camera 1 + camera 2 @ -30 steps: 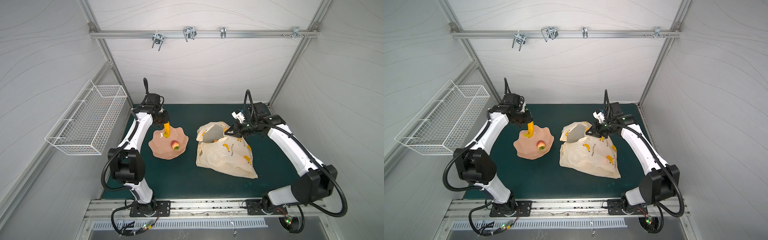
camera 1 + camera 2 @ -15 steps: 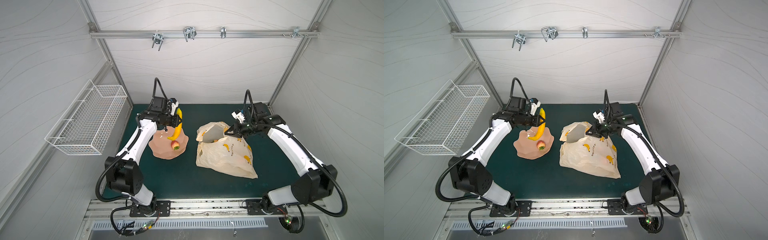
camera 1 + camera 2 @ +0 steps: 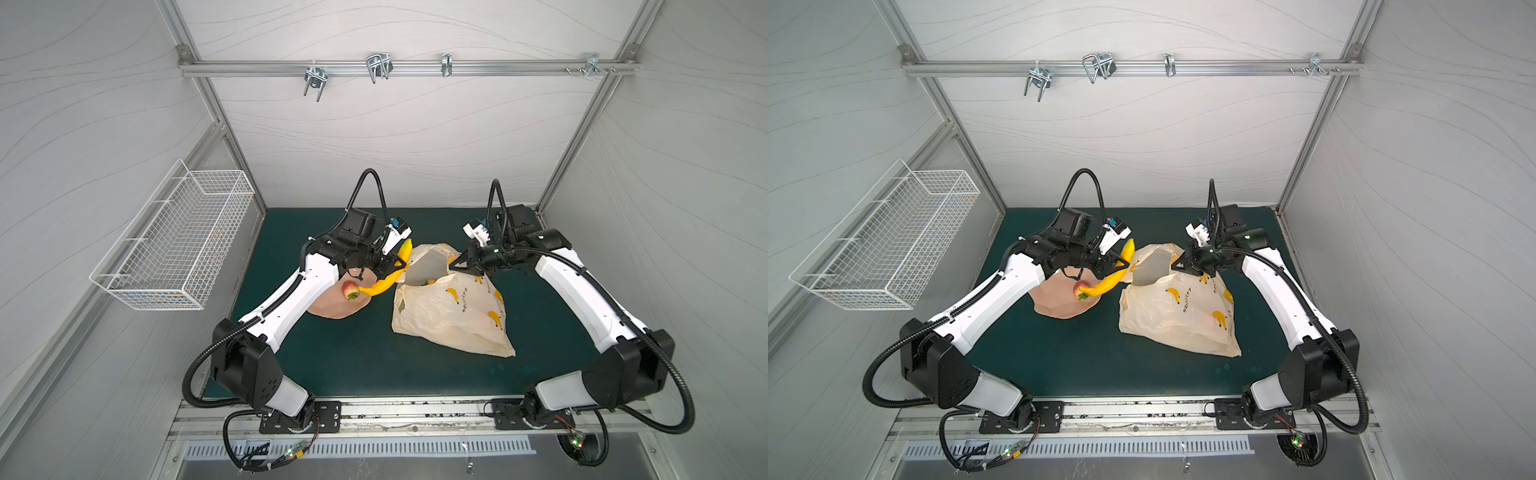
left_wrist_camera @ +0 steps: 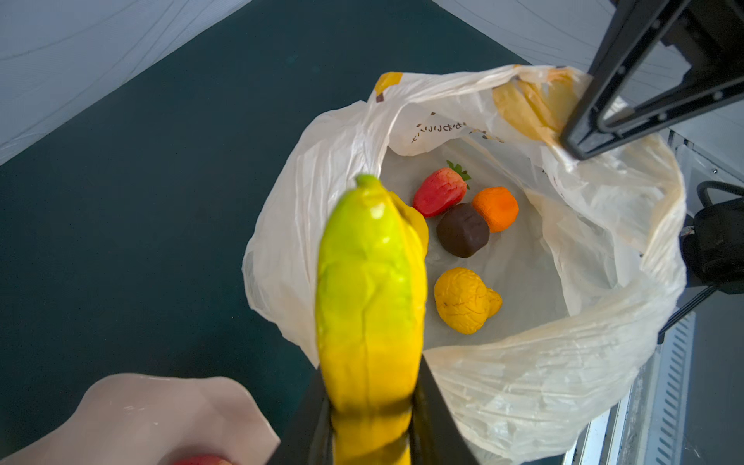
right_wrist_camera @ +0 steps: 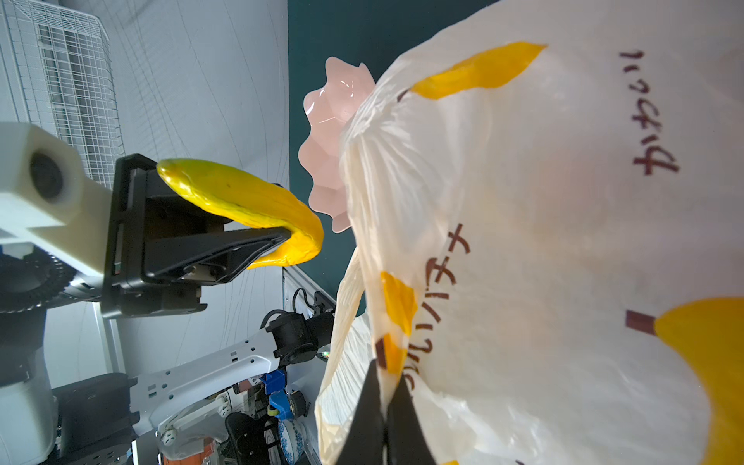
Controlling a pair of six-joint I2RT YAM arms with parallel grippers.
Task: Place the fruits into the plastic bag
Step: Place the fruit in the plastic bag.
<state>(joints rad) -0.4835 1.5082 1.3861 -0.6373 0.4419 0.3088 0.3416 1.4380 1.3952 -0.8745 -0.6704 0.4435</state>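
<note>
My left gripper (image 4: 372, 376) is shut on a yellow banana (image 4: 370, 290), which hangs at the left edge of the plastic bag's mouth (image 3: 388, 274). The cream plastic bag (image 3: 449, 307) with banana prints lies on the green mat. My right gripper (image 5: 386, 374) is shut on the bag's rim and holds the mouth up and open (image 3: 1177, 266). Inside the bag lie a strawberry (image 4: 441, 191), an orange piece (image 4: 497, 207), a dark brown lump (image 4: 463, 229) and a yellow lumpy fruit (image 4: 463, 300). A red fruit with a green top (image 3: 350, 289) stays on the pinkish plate (image 3: 328, 307).
A white wire basket (image 3: 178, 245) hangs on the left wall. A metal rail with hooks (image 3: 376, 68) runs across the back wall, high above the mat. The plate sits just left of the bag, under my left forearm.
My left arm has carried the banana from above the plate rightwards to the bag's mouth. The right arm and the bag have not moved.
</note>
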